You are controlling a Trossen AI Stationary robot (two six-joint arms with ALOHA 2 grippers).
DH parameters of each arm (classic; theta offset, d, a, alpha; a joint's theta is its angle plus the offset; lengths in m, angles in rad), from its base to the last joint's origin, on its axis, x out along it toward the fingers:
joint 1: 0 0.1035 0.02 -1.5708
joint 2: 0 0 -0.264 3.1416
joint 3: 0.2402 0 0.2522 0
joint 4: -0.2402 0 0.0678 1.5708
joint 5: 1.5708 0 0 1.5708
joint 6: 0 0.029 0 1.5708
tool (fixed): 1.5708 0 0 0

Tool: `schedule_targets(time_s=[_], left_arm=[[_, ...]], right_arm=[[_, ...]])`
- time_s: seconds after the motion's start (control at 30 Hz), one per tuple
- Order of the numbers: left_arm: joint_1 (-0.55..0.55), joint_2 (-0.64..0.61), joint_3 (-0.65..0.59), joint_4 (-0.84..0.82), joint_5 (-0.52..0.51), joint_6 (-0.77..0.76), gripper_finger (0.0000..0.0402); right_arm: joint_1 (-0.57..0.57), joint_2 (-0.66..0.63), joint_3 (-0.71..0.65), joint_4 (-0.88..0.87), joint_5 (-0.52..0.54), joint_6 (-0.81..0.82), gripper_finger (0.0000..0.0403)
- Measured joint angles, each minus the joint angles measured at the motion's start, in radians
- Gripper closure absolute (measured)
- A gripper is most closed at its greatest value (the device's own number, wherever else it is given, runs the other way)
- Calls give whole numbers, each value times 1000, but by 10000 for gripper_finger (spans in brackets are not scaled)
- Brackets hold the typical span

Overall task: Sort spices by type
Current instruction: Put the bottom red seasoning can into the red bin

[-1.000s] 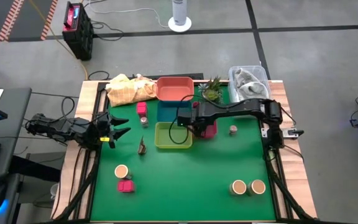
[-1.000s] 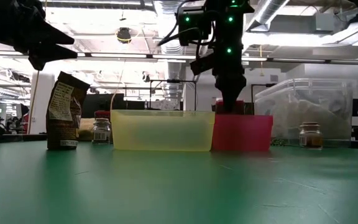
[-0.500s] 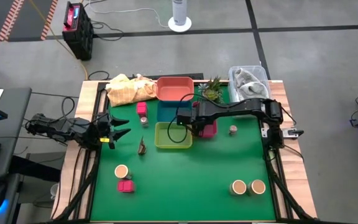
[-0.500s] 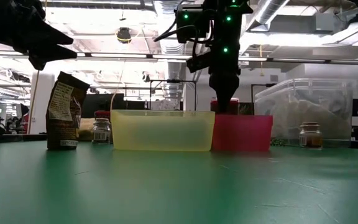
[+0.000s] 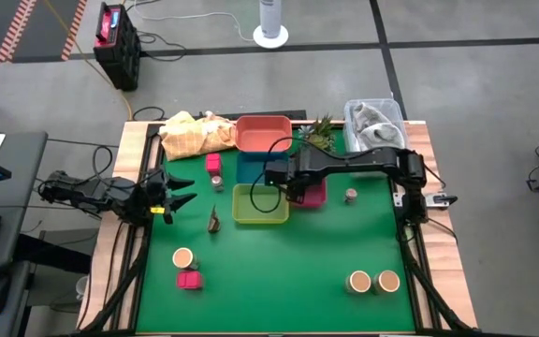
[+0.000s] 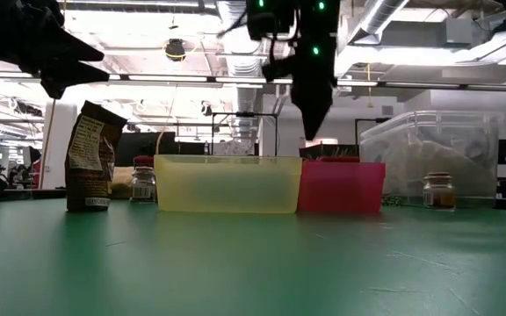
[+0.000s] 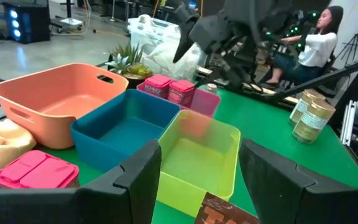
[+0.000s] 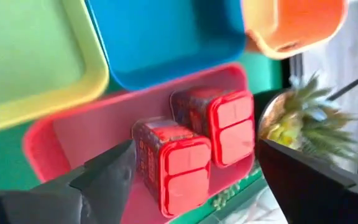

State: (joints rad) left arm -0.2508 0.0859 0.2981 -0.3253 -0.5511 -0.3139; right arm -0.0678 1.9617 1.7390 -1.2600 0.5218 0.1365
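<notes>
Two bright pink boxes [image 8: 174,167] [image 8: 225,127] lie side by side in the pink tray [image 8: 86,134], which stands right of the yellow-green tray [image 5: 260,203]. My right gripper [image 8: 196,149] hangs open above them, clear of the tray [image 6: 341,187] and touching nothing. My left gripper [image 5: 181,192] waits open at the table's left edge. On the mat stand other spices: pink boxes [image 5: 213,163] [image 5: 189,279], tan-topped jars [image 5: 182,257] [image 5: 359,281] [image 5: 388,281], small jars [image 5: 351,196] [image 5: 217,182] and a brown packet [image 5: 213,221].
A blue tray [image 5: 255,167] and an orange tray [image 5: 263,133] stand behind the yellow-green one. At the back are a spiky green plant [image 5: 318,136], a clear tub [image 5: 374,122] and a yellow cloth [image 5: 195,133]. A person sits beyond the table [image 7: 316,43].
My right gripper has risen straight up out of the pink tray. The pink boxes stay lying in the tray. My left arm has kept still.
</notes>
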Motion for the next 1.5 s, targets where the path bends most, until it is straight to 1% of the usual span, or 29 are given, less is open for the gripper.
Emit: schedule_targets(time_s=[0.1,0.17,0.27,0.33,0.47,0.6,0.73,0.93,1.03,1.1,1.2,1.33,1.4,1.5], left_arm=[[18,26,0,4,-29,-13,196],[32,59,0,2,-22,-42,196],[42,125,6,-5,75,-63,196],[42,179,38,-12,153,-60,196],[31,299,158,-60,240,-31,196],[-18,438,276,-106,319,17,196],[-107,581,377,-130,317,64,196],[-281,785,527,-165,300,63,196],[-368,878,613,-239,228,46,196],[-415,930,670,-305,171,23,196],[-474,982,737,-409,136,-56,196],[-552,1024,779,-517,136,-198,196],[-601,1033,788,-522,140,-257,196],[-702,1045,789,-493,161,-306,196]], right_arm=[[29,-2,46,8,2,14,31],[48,-2,60,28,1,39,31],[91,-13,62,53,8,73,33],[134,-32,61,62,43,97,36],[233,-82,58,128,76,149,44],[312,-106,59,192,84,185,49],[350,-106,35,225,86,225,53],[391,-102,-87,404,59,249,63],[423,-103,-112,533,56,232,67],[447,-97,-113,649,55,199,68],[479,-68,-111,828,54,121,68],[502,-17,-114,942,44,54,68],[500,0,-113,1001,32,51,68],[496,37,-111,1083,27,48,68]])
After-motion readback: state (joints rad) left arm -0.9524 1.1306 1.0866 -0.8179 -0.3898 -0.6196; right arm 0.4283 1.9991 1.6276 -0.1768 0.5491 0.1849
